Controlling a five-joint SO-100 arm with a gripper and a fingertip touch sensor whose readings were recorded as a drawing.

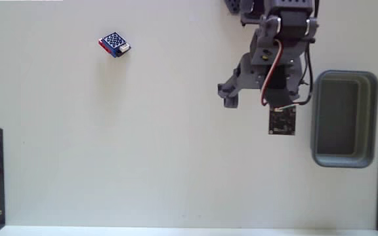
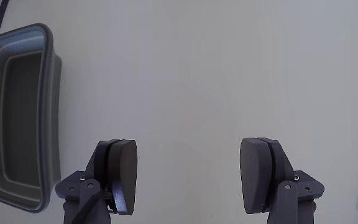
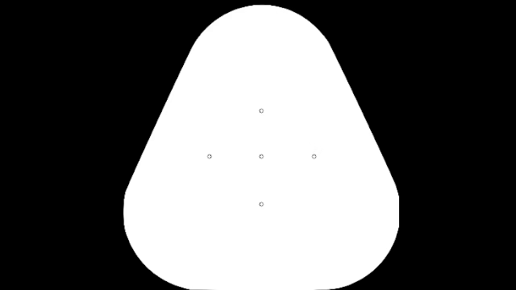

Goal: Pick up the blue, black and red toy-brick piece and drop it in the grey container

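In the wrist view, the pincer reaches in from the bottom edge with its two dark grey fingers spread wide apart. Nothing sits between them, only bare cream-white table. The grey container lies at the left edge of this view, a rounded-rectangular tub with a thick rim and a darker inside, and nothing shows in the part of it that is seen.

In the fixed view, looking down from above, the dark grey arm comes in from the top edge, right of centre. A dark square circuit board with thin wires hangs at its lower end. The grey container rests on the table just to the right of the arm.

The toy-brick piece lies on the table far to the upper left in this view, well apart from both arm and tub. It is a small square block, turned at an angle. Its top is blue with a grid of dark dots, a red layer shows along one side, and a tiny white bit sits at its right corner. It is far smaller than the tub.
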